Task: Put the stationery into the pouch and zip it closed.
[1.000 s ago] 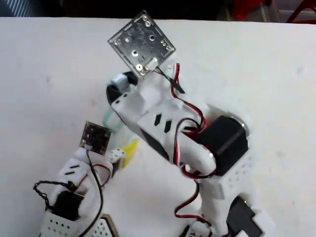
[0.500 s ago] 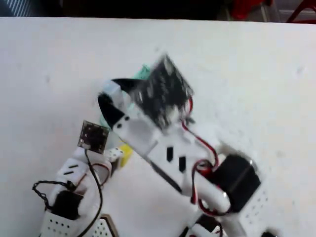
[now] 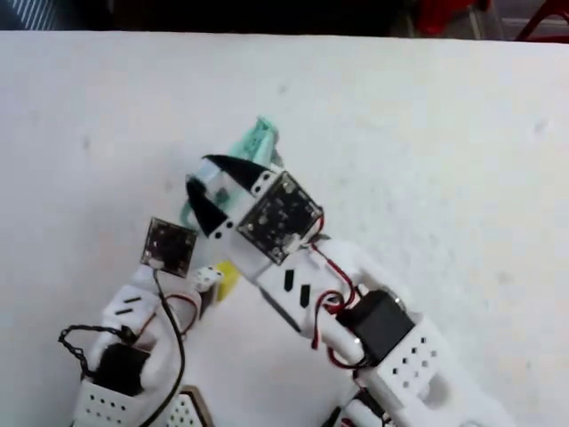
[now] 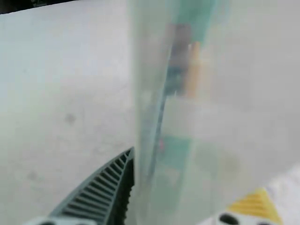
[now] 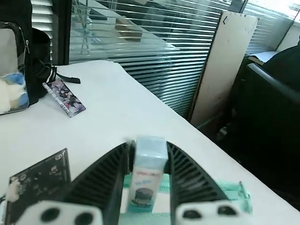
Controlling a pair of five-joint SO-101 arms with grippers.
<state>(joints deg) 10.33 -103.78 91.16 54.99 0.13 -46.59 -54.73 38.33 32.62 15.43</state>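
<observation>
You'll see a small pale-blue stationery piece standing upright in the right pincer's grip, right by the pouch. The pouch is translucent with teal trim, and orange and blue items show dimly through its wall.

I have the pouch lying near the middle of the counter, its far end sticking out beyond the right gripper. A small block sits between that gripper's jaws, touched on both sides, directly above the pouch. The right arm comes in from the near right, and the left arm lies beside it at the near left. From the left wrist the pouch stands upright close ahead, with blurred items inside. Farther off, a bag and a card rest on the counter.
</observation>
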